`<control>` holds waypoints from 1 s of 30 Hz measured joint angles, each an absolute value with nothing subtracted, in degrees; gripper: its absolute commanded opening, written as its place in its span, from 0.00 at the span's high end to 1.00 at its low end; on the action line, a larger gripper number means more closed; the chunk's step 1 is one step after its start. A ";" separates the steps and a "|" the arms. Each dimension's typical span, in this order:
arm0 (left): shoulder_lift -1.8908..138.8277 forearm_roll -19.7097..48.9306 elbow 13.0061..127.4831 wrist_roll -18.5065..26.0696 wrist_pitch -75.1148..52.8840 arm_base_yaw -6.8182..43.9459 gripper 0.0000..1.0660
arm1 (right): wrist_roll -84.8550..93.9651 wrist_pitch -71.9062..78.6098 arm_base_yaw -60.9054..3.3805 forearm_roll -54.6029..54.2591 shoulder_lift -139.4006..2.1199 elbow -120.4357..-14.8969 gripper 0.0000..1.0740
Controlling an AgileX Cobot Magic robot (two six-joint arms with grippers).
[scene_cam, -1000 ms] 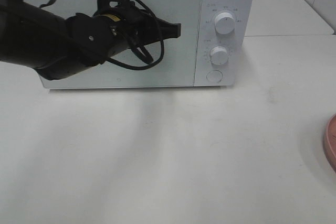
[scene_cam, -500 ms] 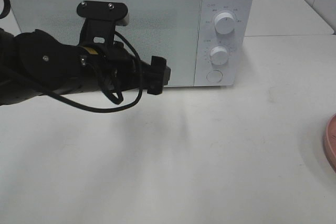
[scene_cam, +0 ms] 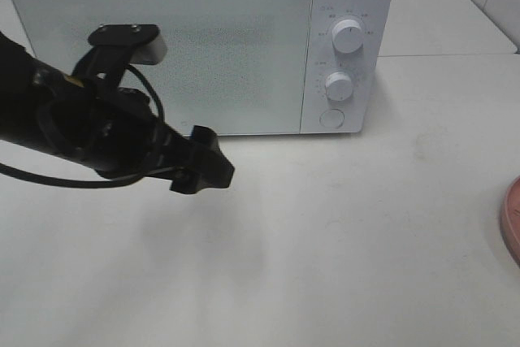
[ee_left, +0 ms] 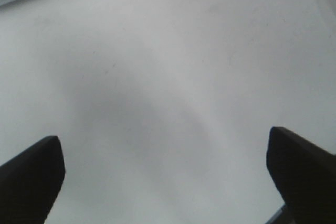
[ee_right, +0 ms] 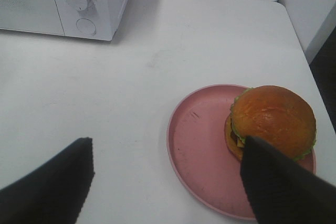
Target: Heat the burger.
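Altogether one burger (ee_right: 273, 120), one pink plate (ee_right: 202, 150), one microwave (scene_cam: 203, 38), two knobs, both grippers spread, empty

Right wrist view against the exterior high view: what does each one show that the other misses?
Only the right wrist view shows the burger, sitting toward one side of the pink plate, with the right gripper open above the table. Only the exterior high view shows the left gripper low in front of the shut microwave door, and the upper knob. Both show the microwave's lower knob, its round button, the white table and at least an edge of the plate.
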State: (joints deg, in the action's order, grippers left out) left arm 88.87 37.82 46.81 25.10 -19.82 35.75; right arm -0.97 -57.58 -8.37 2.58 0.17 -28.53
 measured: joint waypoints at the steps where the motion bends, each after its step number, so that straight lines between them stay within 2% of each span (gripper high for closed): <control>1: 88.24 37.64 46.81 24.98 -21.89 34.32 0.08 | -0.97 -57.58 -8.37 2.58 0.17 -28.53 0.30; 2: 88.24 37.64 46.81 24.98 -21.89 34.32 0.08 | -0.97 -57.58 -8.37 2.58 0.17 -28.53 0.30; 4: 85.66 37.07 46.81 23.61 -31.40 26.87 0.08 | -0.97 -57.58 -8.37 2.58 0.17 -28.53 0.30; 6: 85.14 36.84 46.81 23.32 -33.17 24.87 0.08 | -0.97 -57.58 -8.37 2.58 0.17 -28.53 0.30; 7: 83.71 36.10 46.81 22.75 -37.30 20.68 0.08 | -0.97 -57.58 -8.37 2.58 0.17 -28.53 0.30; 8: 83.71 36.10 46.81 22.75 -37.30 20.68 0.08 | -0.97 -57.58 -8.37 2.58 0.17 -28.53 0.30; 10: 81.30 34.84 46.81 22.12 -42.06 15.41 0.08 | -0.97 -57.58 -8.37 2.58 0.17 -28.53 0.30; 11: 81.30 34.84 46.81 22.12 -42.06 15.41 0.08 | -0.97 -57.58 -8.37 2.58 0.17 -28.53 0.30; 12: 79.47 33.29 46.81 21.66 -45.26 11.75 0.08 | -0.97 -57.58 -8.37 2.58 0.17 -28.53 0.30; 14: 78.72 32.54 46.81 21.26 -46.70 10.31 0.08 | -0.97 -57.58 -8.37 2.58 0.17 -28.53 0.30; 15: 77.01 30.42 46.81 20.34 -49.22 7.05 0.08 | -0.97 -57.58 -8.37 2.58 0.17 -28.53 0.30; 16: 77.01 30.42 46.81 20.34 -49.22 7.05 0.08 | -0.97 -57.58 -8.37 2.58 0.17 -28.53 0.30; 18: 73.80 26.18 46.81 18.62 -52.83 2.64 0.08 | -0.97 -57.58 -8.37 2.58 0.17 -28.53 0.30; 20: 72.59 24.69 46.81 17.99 -53.92 1.15 0.08 | -0.97 -57.58 -8.37 2.58 0.17 -28.53 0.30; 21: 70.36 22.52 46.81 16.10 -55.35 -1.20 0.08 | -0.97 -57.58 -8.37 2.58 0.17 -28.53 0.30; 24: 66.69 20.05 46.81 13.75 -56.38 -3.44 0.08 | -0.97 -57.58 -8.37 2.58 0.17 -28.53 0.30; 30: 58.79 15.30 45.32 10.66 -58.27 -3.84 0.08 | -0.97 -57.58 -8.37 2.58 0.17 -28.53 0.30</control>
State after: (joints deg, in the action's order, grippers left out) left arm 58.79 15.30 45.32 10.66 -58.27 -3.84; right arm -0.97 -57.58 -8.37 2.58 0.17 -28.53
